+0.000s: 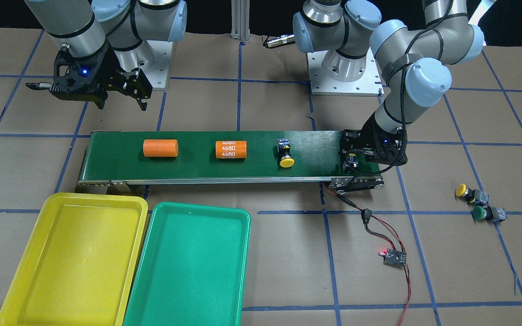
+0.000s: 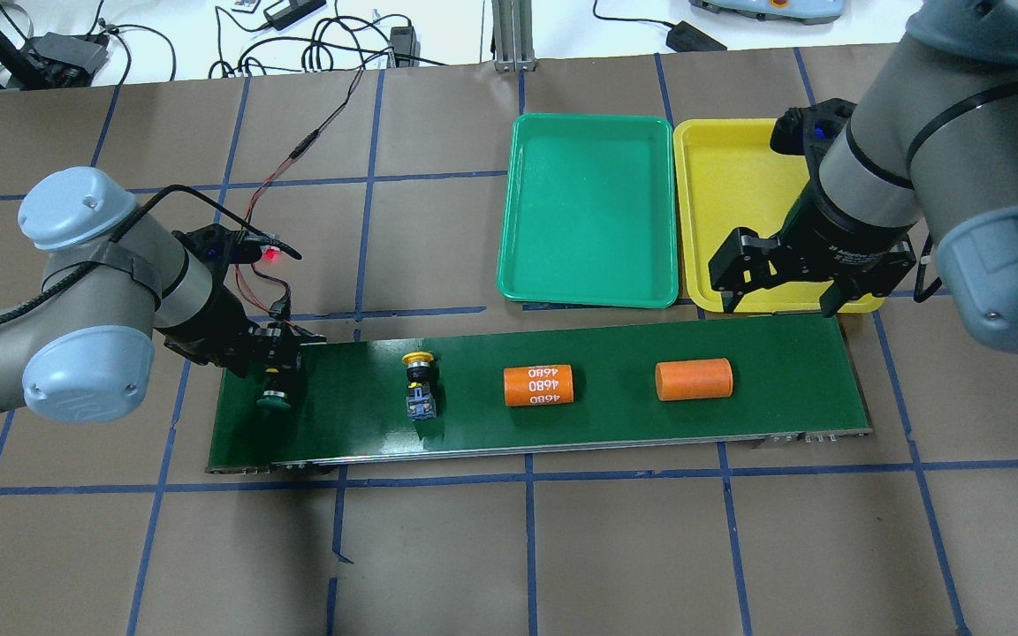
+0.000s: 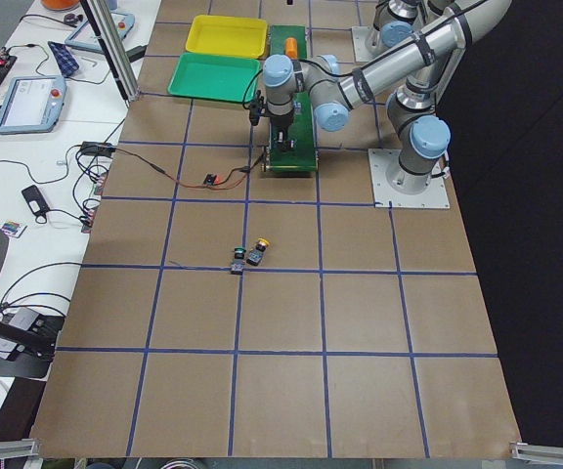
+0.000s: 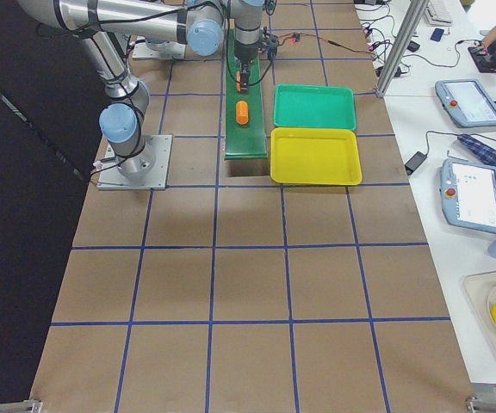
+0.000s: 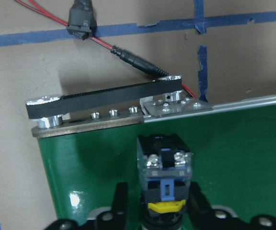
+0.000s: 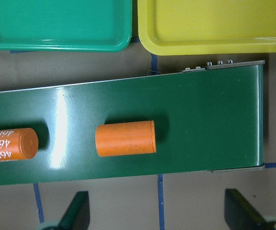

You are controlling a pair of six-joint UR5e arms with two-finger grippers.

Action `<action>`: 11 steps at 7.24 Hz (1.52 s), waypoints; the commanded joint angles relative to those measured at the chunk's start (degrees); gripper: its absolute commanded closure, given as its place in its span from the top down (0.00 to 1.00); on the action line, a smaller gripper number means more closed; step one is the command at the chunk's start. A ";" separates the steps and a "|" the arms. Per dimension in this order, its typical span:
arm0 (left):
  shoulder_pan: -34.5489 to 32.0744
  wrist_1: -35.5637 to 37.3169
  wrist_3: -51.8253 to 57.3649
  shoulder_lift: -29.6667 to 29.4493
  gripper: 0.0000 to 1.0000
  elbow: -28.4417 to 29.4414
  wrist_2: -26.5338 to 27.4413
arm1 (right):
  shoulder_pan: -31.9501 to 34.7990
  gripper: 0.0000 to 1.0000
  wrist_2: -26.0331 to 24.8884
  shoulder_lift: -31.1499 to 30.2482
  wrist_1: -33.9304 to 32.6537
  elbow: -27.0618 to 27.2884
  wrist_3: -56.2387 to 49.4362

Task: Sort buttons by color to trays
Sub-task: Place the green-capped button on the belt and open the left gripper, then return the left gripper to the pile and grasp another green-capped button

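My left gripper [image 1: 351, 162] is at the end of the green conveyor belt [image 1: 315, 149], opening around a green-capped button [image 2: 275, 402] that rests on the belt. The left wrist view shows the button's body [image 5: 165, 170] between the fingers [image 5: 120, 203]. A yellow-capped button [image 1: 286, 154] lies mid-belt. Another yellow button [image 1: 468, 193] and another green button [image 1: 487, 213] lie on the table beyond that end. My right gripper [image 2: 778, 300] is open and empty, hovering high above the belt's other end, by the yellow tray [image 2: 730, 203]. The green tray [image 2: 593, 212] is beside it. Both trays are empty.
Two orange cylinders lie on the belt, one plain [image 2: 693, 380] and one marked 4680 [image 2: 538, 385]. A small controller board [image 1: 394, 257] with red and black wires lies on the table near the belt's motor end.
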 commanded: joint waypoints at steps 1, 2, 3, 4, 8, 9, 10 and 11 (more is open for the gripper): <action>3.27 -6.78 1.62 -2.40 1.00 11.05 4.40 | -0.07 1.00 0.24 0.00 -0.57 -0.07 0.24; 8.00 -7.19 2.77 -5.91 1.00 15.30 4.61 | -0.07 1.00 -0.19 0.09 -0.32 0.01 1.03; 10.74 -4.06 3.39 -9.51 1.00 17.43 4.70 | -0.07 1.00 -0.46 0.09 -0.32 0.10 0.95; 14.77 -1.50 3.48 -14.16 1.00 20.67 4.78 | -0.07 1.00 -0.98 0.00 -0.32 0.10 1.03; 28.60 7.71 3.04 -24.55 1.00 21.41 4.26 | -0.07 1.00 -0.29 0.00 -0.58 0.19 2.51; 28.61 9.23 2.70 -26.49 1.00 21.15 4.26 | -0.07 1.00 -0.29 0.09 -0.58 0.19 2.61; 28.61 10.11 2.61 -27.55 1.00 20.45 4.26 | -0.07 1.00 -0.98 0.17 -0.58 0.19 2.27; 28.61 12.99 1.73 -28.52 1.00 20.18 4.52 | -0.07 1.00 -0.55 1.22 -0.58 0.19 2.26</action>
